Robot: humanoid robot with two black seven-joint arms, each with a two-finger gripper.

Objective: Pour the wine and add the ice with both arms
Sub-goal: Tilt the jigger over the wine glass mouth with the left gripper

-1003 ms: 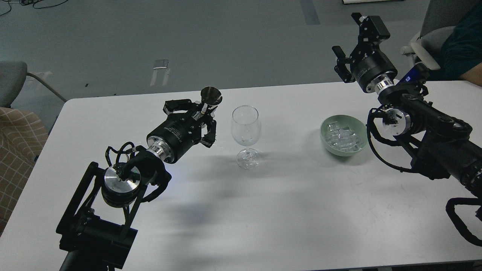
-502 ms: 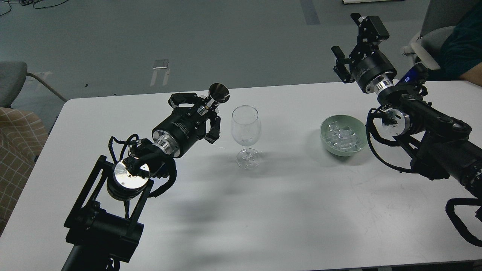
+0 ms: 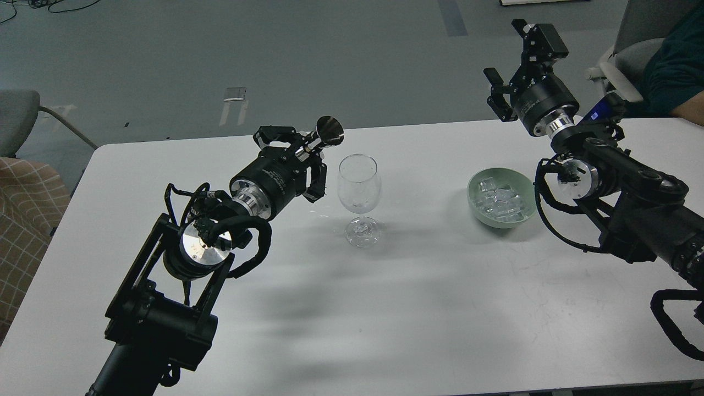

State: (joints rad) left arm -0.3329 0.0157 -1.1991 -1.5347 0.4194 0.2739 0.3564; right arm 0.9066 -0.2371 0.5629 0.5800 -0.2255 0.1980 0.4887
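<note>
Evidently unfinished: the wine glass stands empty on the worktop, all ice in the green bowl. Left gripper jaws grip a metal jigger just beside the rim; right gripper jaws gape empty, raised beyond the bowl.

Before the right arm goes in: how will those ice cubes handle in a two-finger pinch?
Probably slippery: the ice looks clear and glossy, so a cube may squirt out of a pinch. Each is small, so likely light. They lie heaped against each other in the green bowl, so grabbing one will likely shift its neighbours.
</note>
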